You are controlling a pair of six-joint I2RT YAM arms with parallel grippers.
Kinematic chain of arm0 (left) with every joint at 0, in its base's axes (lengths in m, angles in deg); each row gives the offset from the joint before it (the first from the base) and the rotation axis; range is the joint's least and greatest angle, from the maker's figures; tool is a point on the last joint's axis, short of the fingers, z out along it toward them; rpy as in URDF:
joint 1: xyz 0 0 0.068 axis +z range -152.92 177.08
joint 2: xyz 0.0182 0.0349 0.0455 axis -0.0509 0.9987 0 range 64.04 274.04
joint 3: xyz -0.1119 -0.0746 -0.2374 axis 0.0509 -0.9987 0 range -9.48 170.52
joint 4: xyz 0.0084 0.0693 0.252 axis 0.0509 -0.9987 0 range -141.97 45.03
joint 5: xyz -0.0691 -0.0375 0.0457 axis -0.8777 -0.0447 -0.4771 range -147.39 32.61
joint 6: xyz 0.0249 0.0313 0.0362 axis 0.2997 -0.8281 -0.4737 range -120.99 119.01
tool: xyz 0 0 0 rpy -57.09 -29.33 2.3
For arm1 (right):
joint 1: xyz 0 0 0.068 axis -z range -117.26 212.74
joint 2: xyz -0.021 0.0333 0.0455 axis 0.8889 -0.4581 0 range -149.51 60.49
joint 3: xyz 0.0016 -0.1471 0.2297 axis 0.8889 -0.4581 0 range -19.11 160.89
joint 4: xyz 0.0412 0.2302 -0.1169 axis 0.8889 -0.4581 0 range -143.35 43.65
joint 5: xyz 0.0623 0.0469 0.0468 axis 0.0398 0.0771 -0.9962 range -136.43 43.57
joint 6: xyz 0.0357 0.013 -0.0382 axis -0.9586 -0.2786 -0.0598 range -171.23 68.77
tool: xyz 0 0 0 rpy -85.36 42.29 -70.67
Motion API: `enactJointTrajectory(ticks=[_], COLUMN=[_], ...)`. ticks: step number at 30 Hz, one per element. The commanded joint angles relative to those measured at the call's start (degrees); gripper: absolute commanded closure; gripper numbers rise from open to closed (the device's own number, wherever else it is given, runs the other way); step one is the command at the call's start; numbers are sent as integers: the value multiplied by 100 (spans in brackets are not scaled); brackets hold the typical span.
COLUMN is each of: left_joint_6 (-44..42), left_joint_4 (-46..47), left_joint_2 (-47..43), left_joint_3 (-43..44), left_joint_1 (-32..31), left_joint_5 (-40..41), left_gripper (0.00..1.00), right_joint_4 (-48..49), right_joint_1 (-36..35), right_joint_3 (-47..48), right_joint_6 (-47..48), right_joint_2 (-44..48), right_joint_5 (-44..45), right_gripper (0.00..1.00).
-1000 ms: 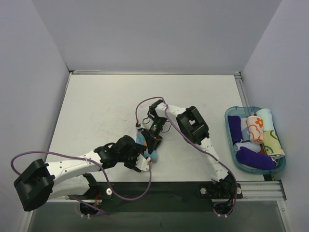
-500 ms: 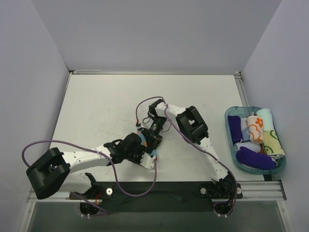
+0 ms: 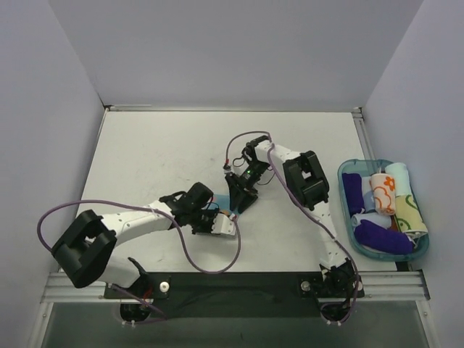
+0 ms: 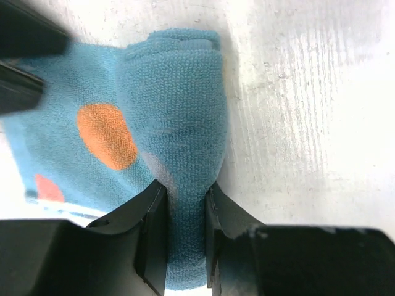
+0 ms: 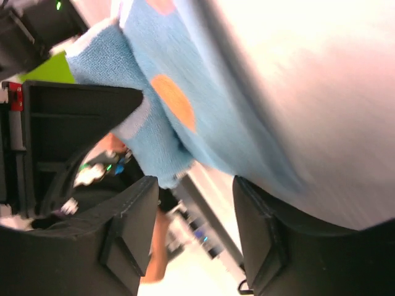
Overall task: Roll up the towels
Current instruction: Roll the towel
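One blue towel: left pincer clamps it, roll seemingly lengthwise along fingers; right pincer parted.

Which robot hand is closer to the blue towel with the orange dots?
Left. The left end effector pinches a fold of the blue towel between its fingers. The right end effector is open, with the towel just past its fingertips, not squeezed.
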Motion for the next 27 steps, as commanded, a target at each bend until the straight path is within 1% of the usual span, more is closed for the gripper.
enactJointTrajectory(ticks=[1, 2, 4, 5, 6, 7, 8, 9, 10, 12, 13, 15, 16, 17, 18, 20, 21, 22, 23, 24, 25, 27], left_joint_6=[259, 180, -92, -180, -285, -321, -330, -365, -383, -418, -470, -419, -357, -296, -243, -234, -234, -234, -251, -321, -365, -392], left_joint_4=[-1740, -2089, -2451, -2810, -2988, -3163, -3461, -3647, -3814, -4254, -4403, -4650, -4772, -4800, -4896, -5150, -5230, -5344, -5632, -5791, -6089, -6232], left_joint_2=[749, 908, 1417, 1610, 1995, 2208, 2401, 2786, 2981, 3560, 3755, 4255, 4414, 4564, 4844, 5127, 5372, 5496, 5628, 5907, 6058, 6392], left_joint_3=[429, 622, 1158, 1343, 1545, 1999, 2204, 2441, 2835, 3215, 3391, 3866, 4041, 4313, 4472, 4858, 4982, 5123, 5307, 5657, 5869, 6203], left_joint_1=[522, 672, 996, 1085, 1165, 1305, 1349, 1419, 1525, 1613, 1648, 1728, 1763, 1789, 1885, 1973, 2035, 2062, 2079, 2105, 2132, 2193], left_joint_5=[-1431, -1618, -1943, -2014, -2076, -2181, -2226, -2304, -2462, -2568, -2577, -2534, -2534, -2560, -2699, -2806, -2832, -2832, -2824, -2719, -2692, -2718], left_gripper=[92, 91, 88, 87, 86, 86, 85, 85, 84, 83, 83, 81, 81, 81, 81, 80, 79, 75, 74, 73, 73, 74], right_joint_4=[467, 502, 511, 529, 546, 625, 687, 774, 975, 1178, 1327, 1460, 1617, 1697, 1776, 1935, 1996, 2093, 2120, 2163, 2199, 2234], right_joint_1=[384, 481, 657, 866, 956, 1078, 1271, 1377, 1465, 1659, 1686, 1686, 1677, 1651, 1555, 1414, 1300, 1030, 827, 633, 240, -105], right_joint_3=[-16, 28, 159, 169, 160, 73, -23, -146, -478, -857, -1077, -1666, -1859, -2218, -2370, -2616, -2835, -2915, -2968, -2986, -2960, -2812], right_joint_6=[-342, -368, -368, -334, -298, -289, -289, -298, -281, -228, -106, 53, 158, 194, 229, 352, 413, 466, 536, 720, 817, 1098], right_joint_2=[887, 1020, 1388, 1529, 1670, 1967, 2118, 2285, 2670, 3093, 3504, 3911, 4295, 4456, 4623, 5071, 5212, 5457, 5564, 5713, 5758, 5811], right_joint_5=[628, 724, 953, 997, 1015, 1059, 1051, 1059, 1042, 1077, 1112, 1226, 1235, 1253, 1357, 1515, 1769, 1945, 2208, 2689, 2929, 3281], right_gripper=[47, 46, 44, 44, 44, 44, 44, 44, 44, 45, 45, 48, 49, 50, 50, 52, 52, 53, 53, 53, 53, 53])
